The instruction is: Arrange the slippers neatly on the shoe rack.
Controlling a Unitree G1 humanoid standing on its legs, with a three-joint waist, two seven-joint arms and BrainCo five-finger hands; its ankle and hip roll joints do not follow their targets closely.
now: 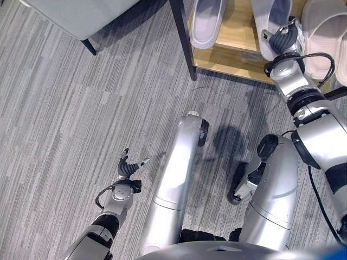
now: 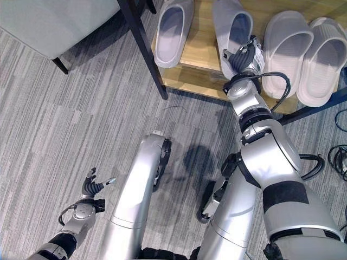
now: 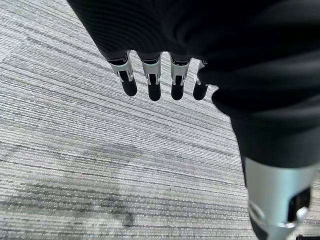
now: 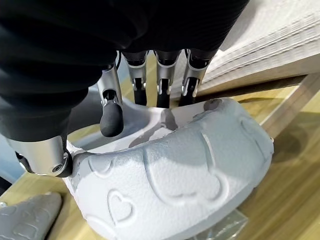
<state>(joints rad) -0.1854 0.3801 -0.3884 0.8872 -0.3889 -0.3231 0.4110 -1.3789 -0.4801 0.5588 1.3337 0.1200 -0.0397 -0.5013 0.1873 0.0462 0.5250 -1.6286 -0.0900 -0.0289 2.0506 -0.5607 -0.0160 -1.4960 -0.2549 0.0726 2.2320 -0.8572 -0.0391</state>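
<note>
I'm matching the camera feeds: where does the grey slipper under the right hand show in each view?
Left eye view: grey slipper at top right, on the wooden shelf.
Right eye view: top centre, right hand on its heel.
Left wrist view: not in it.
Right wrist view: fills the lower middle.
Shared landmark: the wooden shelf.

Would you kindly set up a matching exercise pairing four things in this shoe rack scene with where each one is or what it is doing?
Things:
1. right hand
2. left hand
3. beige slippers
4. grey chair

Places or states:
A. open over the carpet, holding nothing
B. side by side at the rack's right end
C. on the carpet left of the rack
D. at a grey slipper on the shelf

Pairs: 1-D, 2-A, 3-B, 4-C
</note>
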